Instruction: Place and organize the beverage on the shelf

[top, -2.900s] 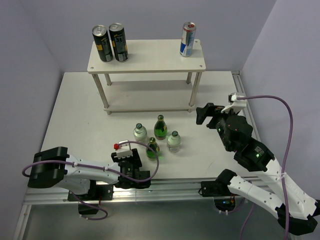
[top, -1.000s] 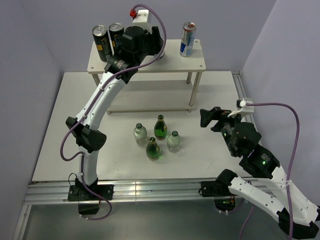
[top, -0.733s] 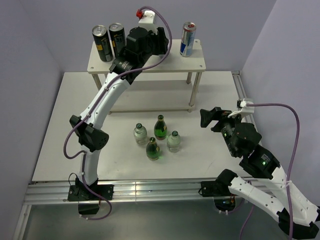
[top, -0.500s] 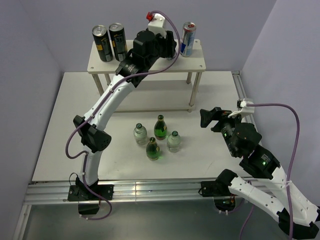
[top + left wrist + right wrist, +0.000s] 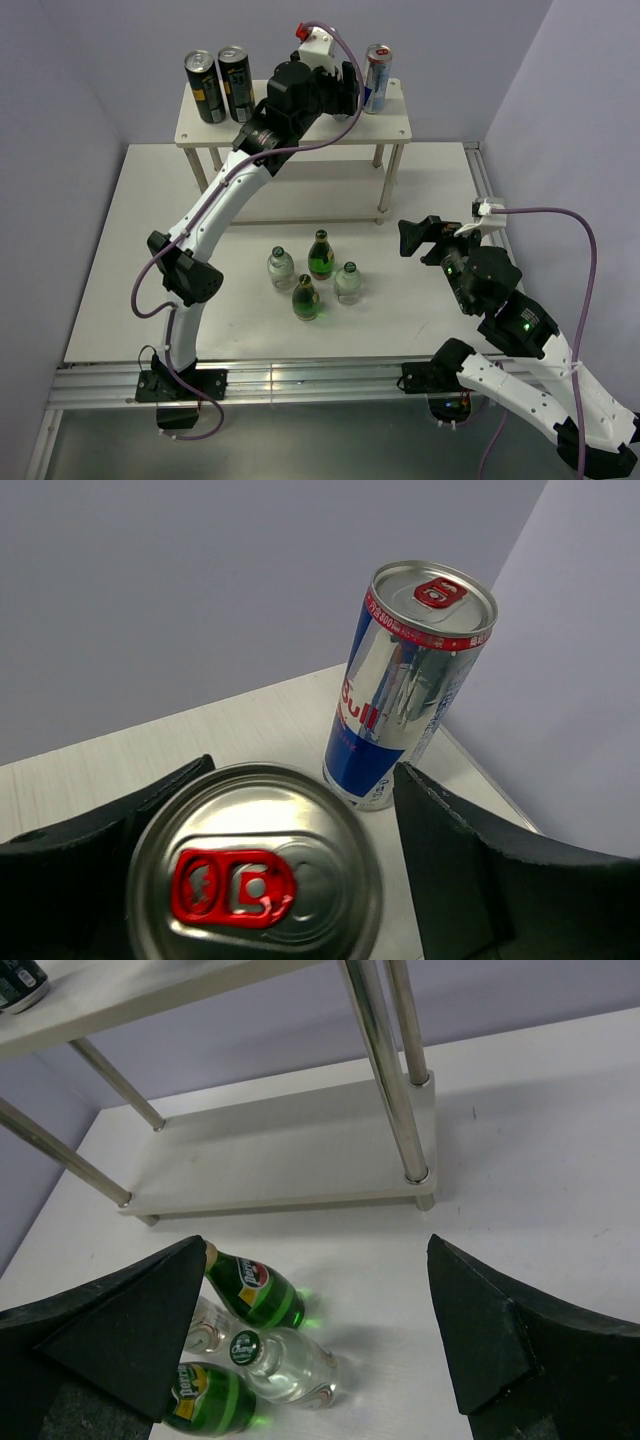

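We see the shelf (image 5: 300, 125) standing against the far edge of the counter (image 5: 130, 260), about midway along it. Our left gripper (image 5: 300, 780) hangs over the right part of the top board, and its fingers (image 5: 80, 850) are clamped on a silver can (image 5: 255, 880) with a red pull tab. We cannot tell whether that can's base touches the board. A blue-and-silver can (image 5: 410, 680) stands upright just beside it, nearer the board's far right corner. The black cans (image 5: 213, 90) stand together at the board's left end. Our right gripper (image 5: 403, 238) hovers near the right edge of the counter, facing the shelf, with its fingers (image 5: 110, 1330) spread wide apart and nothing between them. In the middle of the counter, in front of the shelf, two green bottles (image 5: 320, 257) and two clear bottles (image 5: 348, 284) stand upright in a tight cluster.
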Robot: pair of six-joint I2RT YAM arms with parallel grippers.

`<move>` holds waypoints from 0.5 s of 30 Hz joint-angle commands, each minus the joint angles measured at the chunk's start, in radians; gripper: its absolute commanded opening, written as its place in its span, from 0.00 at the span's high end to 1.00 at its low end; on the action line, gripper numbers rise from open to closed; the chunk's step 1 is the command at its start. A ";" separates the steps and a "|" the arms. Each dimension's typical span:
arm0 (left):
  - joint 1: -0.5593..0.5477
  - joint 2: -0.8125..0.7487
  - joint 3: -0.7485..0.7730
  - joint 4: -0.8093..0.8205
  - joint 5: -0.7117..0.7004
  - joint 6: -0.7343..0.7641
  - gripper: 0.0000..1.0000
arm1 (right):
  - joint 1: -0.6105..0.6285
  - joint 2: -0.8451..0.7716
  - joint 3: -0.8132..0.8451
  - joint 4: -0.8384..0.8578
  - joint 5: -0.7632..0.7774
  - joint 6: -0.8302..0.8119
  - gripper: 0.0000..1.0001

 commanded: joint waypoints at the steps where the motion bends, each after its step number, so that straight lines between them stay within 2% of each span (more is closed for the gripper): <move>1: 0.000 0.001 0.031 0.057 0.012 0.015 0.22 | 0.007 -0.010 -0.004 0.044 0.000 0.010 0.02; 4: -0.002 0.006 0.028 0.074 -0.005 0.013 0.25 | 0.008 -0.011 -0.004 0.044 0.000 0.010 0.02; 15: 0.000 0.064 0.051 0.148 0.007 -0.002 0.24 | 0.007 -0.020 -0.012 0.047 -0.002 0.014 0.02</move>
